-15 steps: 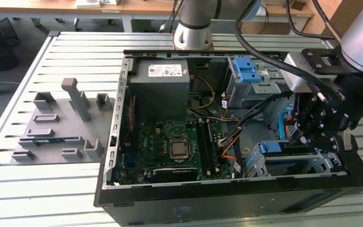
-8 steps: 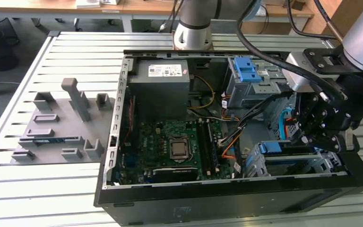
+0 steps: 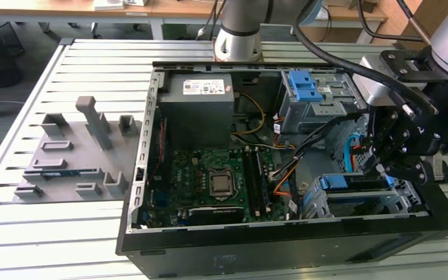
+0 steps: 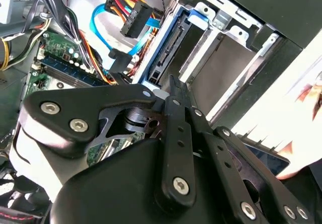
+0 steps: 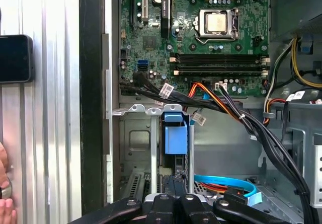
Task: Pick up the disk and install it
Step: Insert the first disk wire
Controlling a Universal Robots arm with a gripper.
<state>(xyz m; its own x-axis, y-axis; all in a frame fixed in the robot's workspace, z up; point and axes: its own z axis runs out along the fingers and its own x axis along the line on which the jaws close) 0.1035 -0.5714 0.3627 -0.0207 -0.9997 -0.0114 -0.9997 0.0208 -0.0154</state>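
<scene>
Gripper (image 3: 381, 169) hung at right of the exterior view, over the open case (image 3: 286, 233), above the lower drive bay (image 3: 356, 192). The claw was together. Disk (image 5: 175, 133) sat on edge in the bay slot, centre of the first wrist view, blue carrier end toward the motherboard (image 5: 201, 32), long axis running down into the bay. A hand (image 5: 4, 194) at lower left there.

Ribbed metal table (image 3: 21, 216), wooden desks (image 3: 68, 6) behind, grey floor (image 3: 21, 46)
</scene>
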